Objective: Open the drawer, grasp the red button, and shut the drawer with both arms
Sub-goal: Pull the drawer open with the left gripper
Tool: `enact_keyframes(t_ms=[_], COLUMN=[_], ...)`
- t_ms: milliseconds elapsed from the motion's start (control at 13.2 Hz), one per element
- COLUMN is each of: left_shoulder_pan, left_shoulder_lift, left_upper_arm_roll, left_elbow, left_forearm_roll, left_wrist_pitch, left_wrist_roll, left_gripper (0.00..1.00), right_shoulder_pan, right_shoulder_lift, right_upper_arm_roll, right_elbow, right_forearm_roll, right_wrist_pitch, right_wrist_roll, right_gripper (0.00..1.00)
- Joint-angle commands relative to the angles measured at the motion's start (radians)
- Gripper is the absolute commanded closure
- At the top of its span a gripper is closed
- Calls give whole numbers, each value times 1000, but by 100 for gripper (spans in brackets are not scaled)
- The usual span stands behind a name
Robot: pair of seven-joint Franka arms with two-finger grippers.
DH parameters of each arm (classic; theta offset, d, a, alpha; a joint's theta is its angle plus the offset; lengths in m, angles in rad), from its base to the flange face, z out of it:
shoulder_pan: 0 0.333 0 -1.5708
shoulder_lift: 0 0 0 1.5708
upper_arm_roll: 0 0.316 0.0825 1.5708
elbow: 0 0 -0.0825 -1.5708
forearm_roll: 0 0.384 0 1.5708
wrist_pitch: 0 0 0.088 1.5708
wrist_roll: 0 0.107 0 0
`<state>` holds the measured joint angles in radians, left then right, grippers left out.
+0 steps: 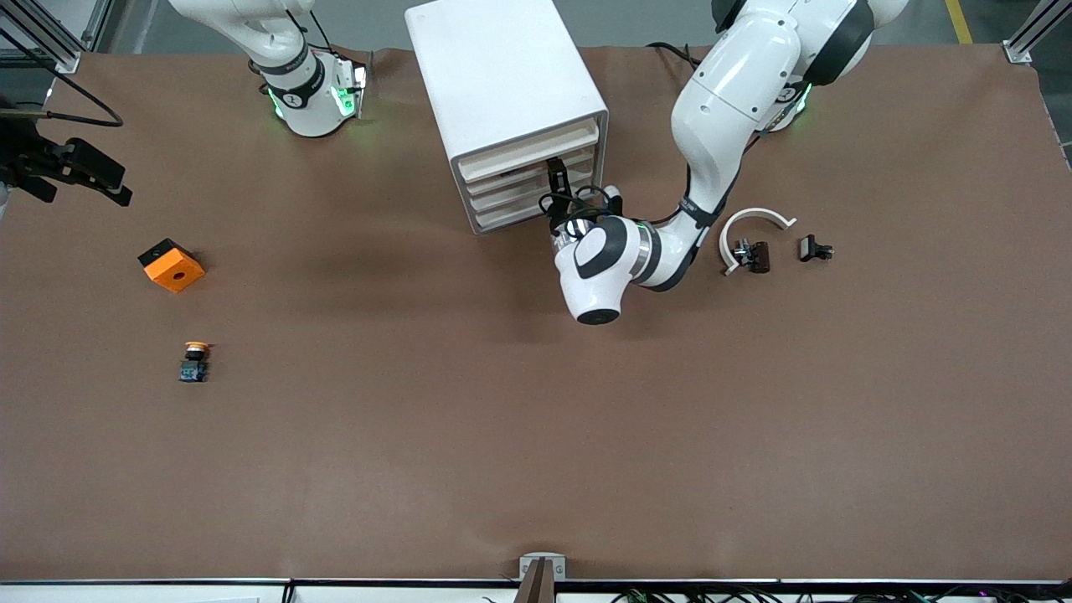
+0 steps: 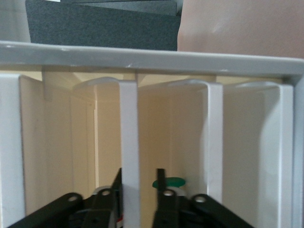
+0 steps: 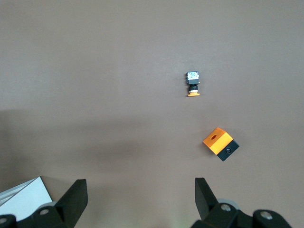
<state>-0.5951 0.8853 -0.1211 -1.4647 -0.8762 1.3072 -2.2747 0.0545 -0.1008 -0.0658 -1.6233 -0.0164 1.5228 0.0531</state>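
Left end effector (image 2: 139, 199) closing on drawer (image 2: 129, 156) front lip at cabinet (image 1: 502, 79); right end effector (image 3: 141, 199) released, waiting above tabletop (image 3: 118, 71).

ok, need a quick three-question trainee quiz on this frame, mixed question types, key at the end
1. Which lies nearer the front camera: the orange cube or the yellow-capped button?
2. True or false: the right pincer is clamped on the orange cube.
3. The left pincer is at: A) the front of the cabinet; B) the curved white piece; C) the black clip.

Key: 1, the yellow-capped button. 2, false; it is open and empty over bare table at the right arm's end. 3, A.
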Motion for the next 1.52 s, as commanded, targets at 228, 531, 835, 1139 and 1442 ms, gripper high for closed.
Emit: enact_keyframes(t_ms=[228,531,835,1139,1442], left_shoulder_pan=[81,175,247,273,291], left_shoulder_lift=[29,38,38,38,38], left_upper_arm_roll=[17,18,18,21,26], left_elbow=[64,115,127,127,139], left_forearm_roll=[-24,-36,-36,-36,-35], left_wrist_pitch=[-8,18,26,38,49], left_wrist_roll=[10,58,159,224,259], left_gripper=[100,100,100,92,0], right_shoulder_pan=[-7,-7,-5,-7,2], right_shoulder_lift=[12,12,12,12,29], right_upper_arm_roll=[4,4,4,4,6], right_elbow=[37,39,40,40,40], right_forearm_roll=[-7,-5,-5,-7,3], right_wrist_pitch=[-13,-13,-13,-13,-9], right_wrist_roll=[11,11,11,11,11], right_gripper=[0,0,0,0,0])
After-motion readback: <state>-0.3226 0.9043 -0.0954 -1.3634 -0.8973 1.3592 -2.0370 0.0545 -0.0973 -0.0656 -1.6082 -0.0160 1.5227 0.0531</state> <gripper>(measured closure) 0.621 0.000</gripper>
